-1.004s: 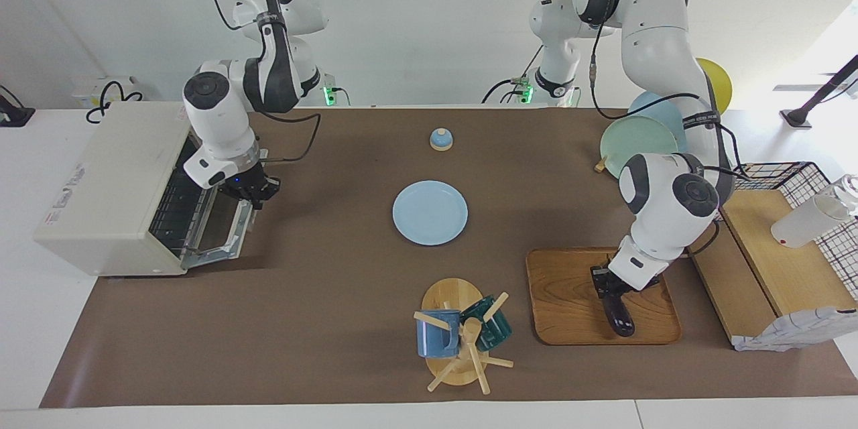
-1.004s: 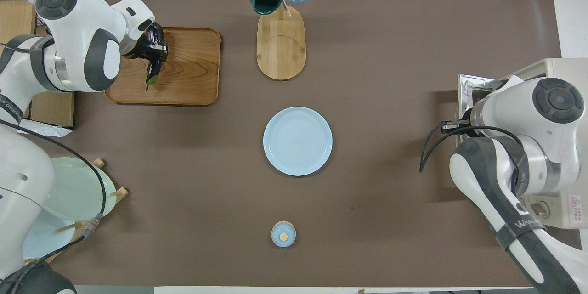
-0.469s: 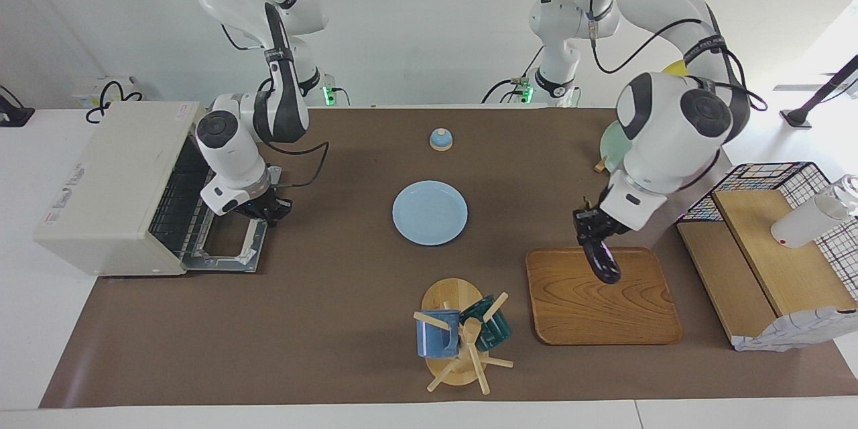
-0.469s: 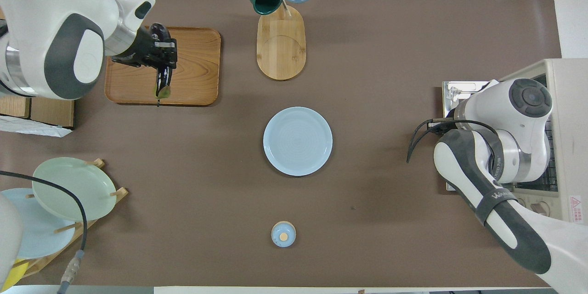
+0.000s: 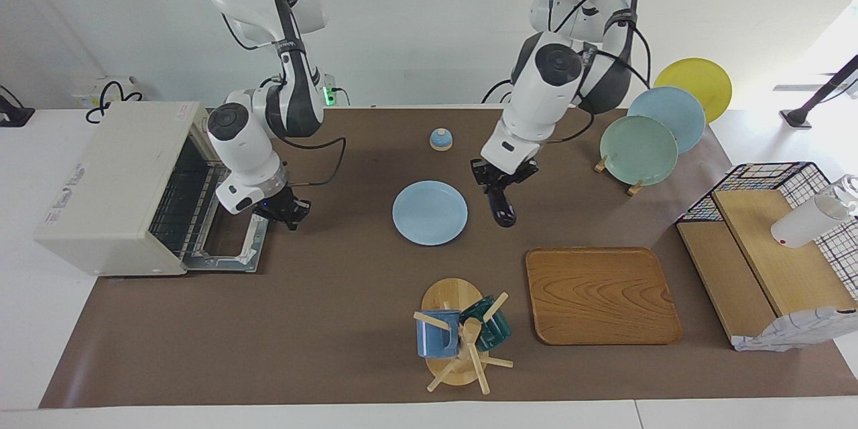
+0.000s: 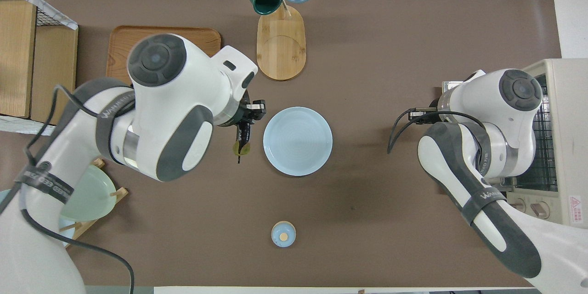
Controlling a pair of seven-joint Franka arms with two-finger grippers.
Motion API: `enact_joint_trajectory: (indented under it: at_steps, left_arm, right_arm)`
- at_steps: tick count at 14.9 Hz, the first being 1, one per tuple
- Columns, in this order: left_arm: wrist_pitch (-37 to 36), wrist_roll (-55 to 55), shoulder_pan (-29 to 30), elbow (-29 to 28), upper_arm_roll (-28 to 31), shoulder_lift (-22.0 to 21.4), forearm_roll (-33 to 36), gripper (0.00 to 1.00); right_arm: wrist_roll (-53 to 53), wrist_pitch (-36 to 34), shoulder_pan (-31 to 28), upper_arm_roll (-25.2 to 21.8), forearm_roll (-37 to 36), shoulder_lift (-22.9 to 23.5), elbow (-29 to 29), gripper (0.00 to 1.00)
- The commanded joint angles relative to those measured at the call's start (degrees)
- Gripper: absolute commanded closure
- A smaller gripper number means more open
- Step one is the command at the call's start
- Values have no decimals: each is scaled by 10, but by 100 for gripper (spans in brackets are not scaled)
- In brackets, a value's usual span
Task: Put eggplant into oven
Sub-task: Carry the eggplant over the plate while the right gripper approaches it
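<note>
The eggplant (image 5: 500,205) is held clenched around its middle in the left hand (image 5: 494,182) and hangs roughly level in the air beside the light blue plate (image 5: 430,212), toward the left arm's end of the surface (image 5: 322,322). It is judged light, fairly stiff and glossy, hence slippery; a hold on the thicker body, short of the tapered stem, is advised. The right hand (image 5: 287,209) is closed on nothing and hovers by the lowered door (image 5: 231,241) of the oven (image 5: 114,188). The facing view shows the hanging height and the open oven cavity; the overhead view hides most of the eggplant (image 6: 242,135) under the left arm but shows its greenish stem tip.
</note>
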Motion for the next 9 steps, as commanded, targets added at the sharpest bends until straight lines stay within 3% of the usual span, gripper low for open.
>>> enact_joint_trajectory:
  at_steps: [1, 4, 9]
  left_arm:
    - [133, -31, -55, -110, 12, -33, -16, 100]
    - [188, -33, -85, -111, 12, 12, -16, 100]
    - [250, -46, -114, -97, 12, 67, -16, 100]
  right_arm:
    - [-3, -27, -1, -3, 13, -18, 15, 0]
    - [-6, -86, -8, -4, 13, -29, 33, 0]
    - [-31, -112, -18, -4, 8, -39, 34, 0]
